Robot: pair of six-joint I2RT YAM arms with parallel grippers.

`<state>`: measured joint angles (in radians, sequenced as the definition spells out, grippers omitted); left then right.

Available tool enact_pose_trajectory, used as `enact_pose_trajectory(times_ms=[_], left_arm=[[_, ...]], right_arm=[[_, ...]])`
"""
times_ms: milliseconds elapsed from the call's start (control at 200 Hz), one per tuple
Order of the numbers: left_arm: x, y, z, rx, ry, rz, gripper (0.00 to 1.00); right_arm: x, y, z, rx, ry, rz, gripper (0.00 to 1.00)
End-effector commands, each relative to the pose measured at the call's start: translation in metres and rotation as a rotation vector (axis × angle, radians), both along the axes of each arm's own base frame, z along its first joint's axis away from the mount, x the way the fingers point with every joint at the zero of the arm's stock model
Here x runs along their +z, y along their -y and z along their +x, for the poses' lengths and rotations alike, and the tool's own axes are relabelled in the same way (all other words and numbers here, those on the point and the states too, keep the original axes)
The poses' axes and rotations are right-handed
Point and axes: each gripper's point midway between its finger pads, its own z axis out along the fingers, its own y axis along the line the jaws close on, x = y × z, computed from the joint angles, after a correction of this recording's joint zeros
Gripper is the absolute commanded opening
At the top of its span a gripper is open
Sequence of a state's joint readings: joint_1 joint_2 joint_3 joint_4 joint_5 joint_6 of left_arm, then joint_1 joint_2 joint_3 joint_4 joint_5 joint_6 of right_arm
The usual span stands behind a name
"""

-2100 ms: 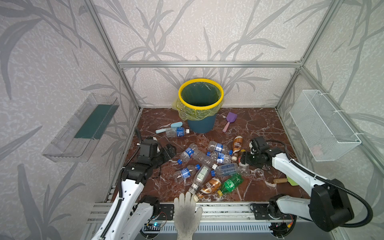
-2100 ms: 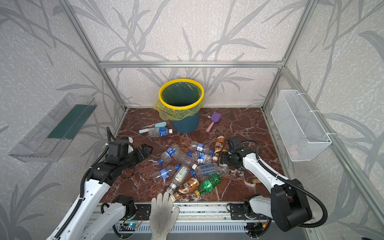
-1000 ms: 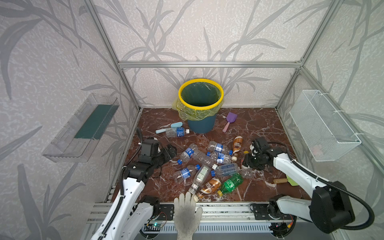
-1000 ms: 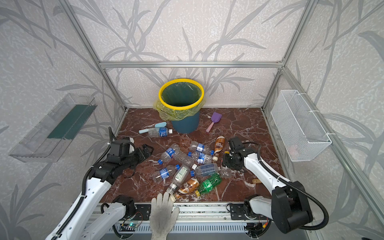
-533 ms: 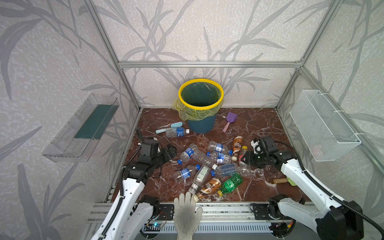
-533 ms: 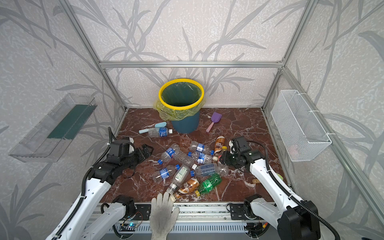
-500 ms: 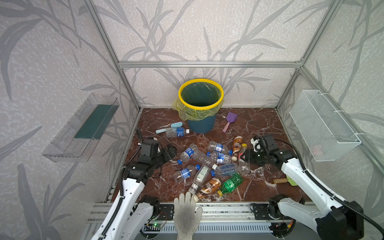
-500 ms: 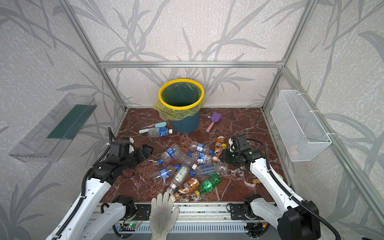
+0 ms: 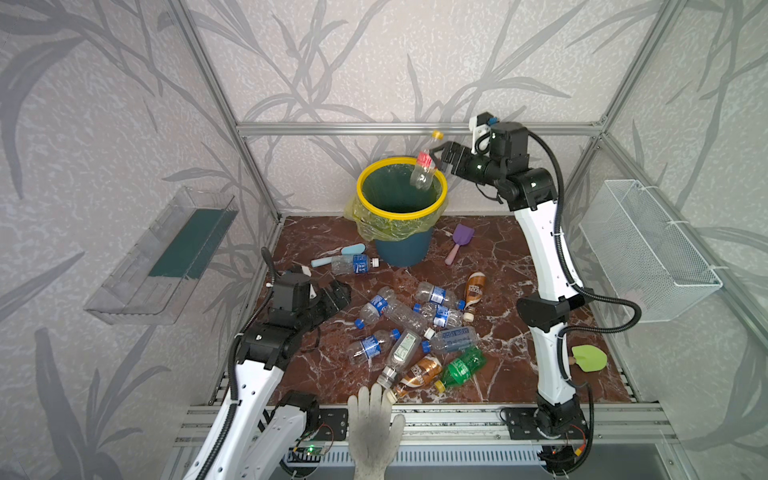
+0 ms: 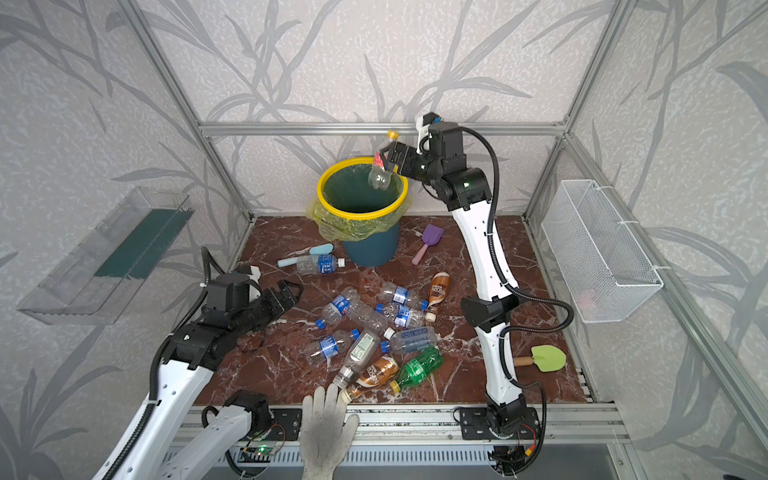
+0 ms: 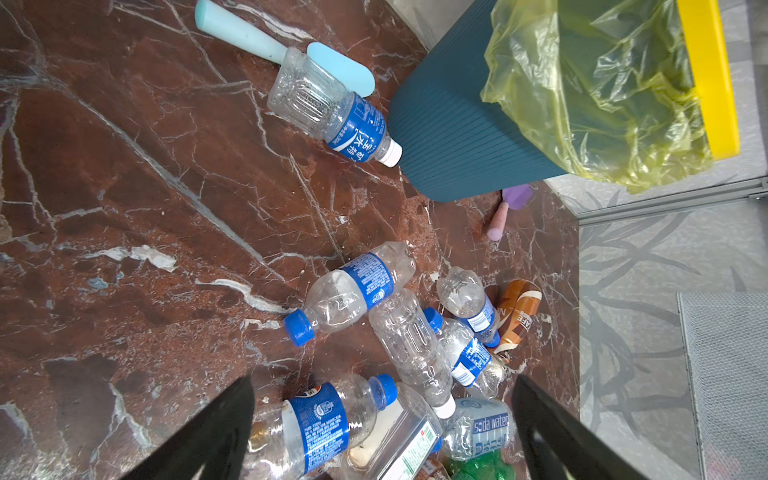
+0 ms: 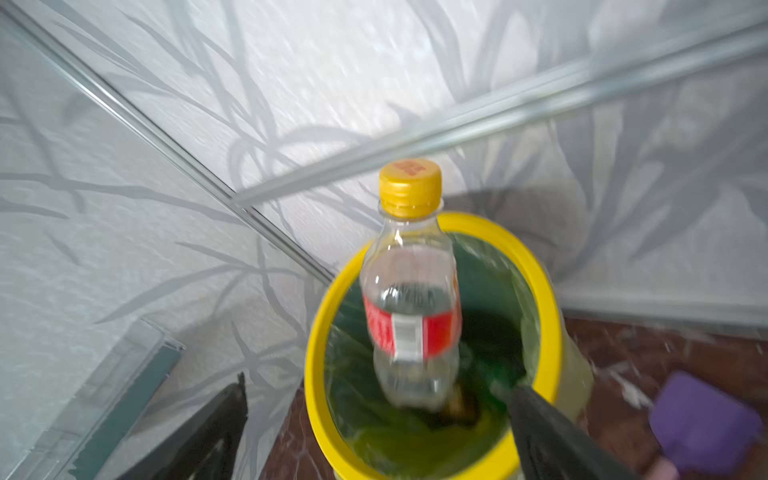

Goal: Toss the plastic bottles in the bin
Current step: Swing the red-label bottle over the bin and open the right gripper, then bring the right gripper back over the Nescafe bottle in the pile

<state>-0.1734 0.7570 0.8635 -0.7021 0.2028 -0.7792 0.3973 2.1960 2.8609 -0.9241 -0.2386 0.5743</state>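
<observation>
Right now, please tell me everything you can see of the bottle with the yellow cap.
The yellow-capped bottle is clear plastic, apparently empty, with a red label band bearing a white patch. It hangs in the air, cap up and tilted, over the opening of the bin, before the open right hand. Nothing appears to touch it.
</observation>
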Motion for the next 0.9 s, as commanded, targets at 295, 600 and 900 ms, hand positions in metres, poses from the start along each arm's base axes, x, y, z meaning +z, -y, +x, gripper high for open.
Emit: enact_pose_trajectory(times_ms=[295,600,900], left_arm=[[-0.025,-0.005,-0.016,0.012,-0.055,0.006,0.96],[-0.049,-0.005,-0.025,0.020,-0.103,-0.004,0.96],[-0.059,-0.004,-0.022,0.028,-0.126,-0.017,0.96]], right_arm=[[-0.113,0.089,-0.145,-0.118,-0.174,-0.121,0.95],[-0.258,0.109,-0.227,-0.124,-0.482,-0.104,0.90],[-0.293,0.111,-0.253,-0.103,-0.559,-0.109,0.87]])
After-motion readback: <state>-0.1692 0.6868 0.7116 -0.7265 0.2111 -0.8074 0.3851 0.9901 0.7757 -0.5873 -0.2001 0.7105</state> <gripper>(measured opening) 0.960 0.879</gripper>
